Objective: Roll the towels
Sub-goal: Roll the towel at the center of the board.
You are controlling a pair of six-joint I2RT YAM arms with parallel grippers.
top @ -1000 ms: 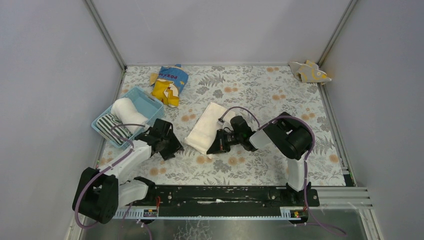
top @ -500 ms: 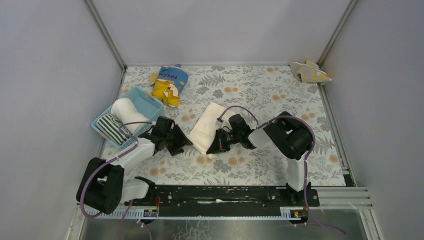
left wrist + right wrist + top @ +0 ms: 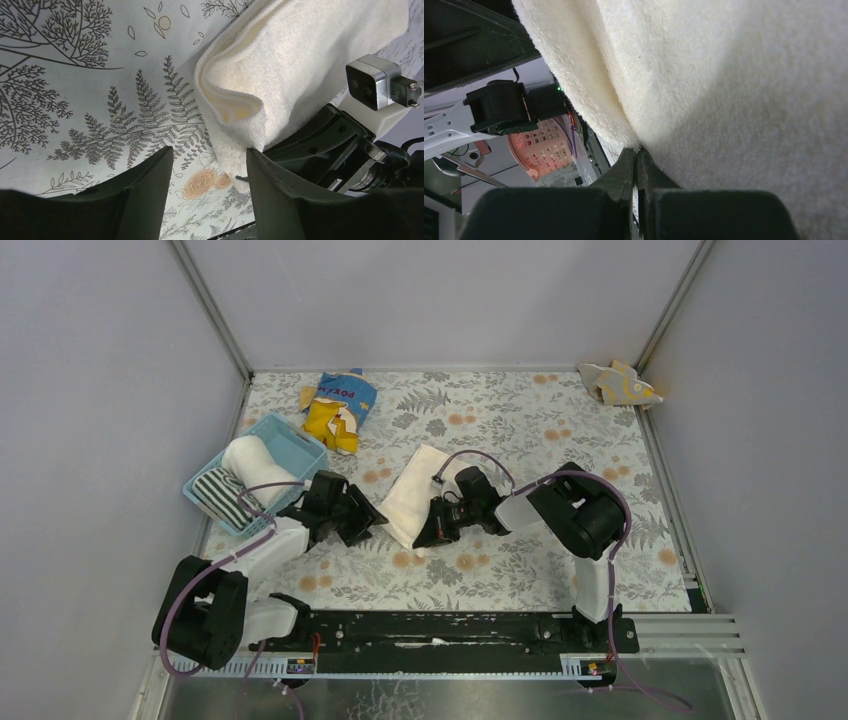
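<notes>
A folded cream-white towel (image 3: 415,492) lies on the floral table, mid-view. My right gripper (image 3: 424,536) is shut on its near corner; in the right wrist view the towel (image 3: 734,75) fills the frame and the closed fingertips (image 3: 636,159) pinch its edge. My left gripper (image 3: 370,520) is open and empty, just left of the towel's near end; in the left wrist view its gripper (image 3: 210,170) frames the towel's folded end (image 3: 280,65), with the right finger (image 3: 285,200) touching the cloth. A rolled white towel (image 3: 255,460) and a striped towel (image 3: 222,495) sit in the basket. A beige towel with yellow marks (image 3: 618,383) lies in the far right corner.
A light blue basket (image 3: 303,446) stands at the left wall. A blue-and-yellow snack bag (image 3: 338,408) lies behind it. The right arm's wrist camera (image 3: 372,82) is close to my left gripper. Walls enclose the table on three sides.
My left gripper has moved right, from beside the basket up to the towel's near-left end. The right gripper has stayed on the towel's corner.
</notes>
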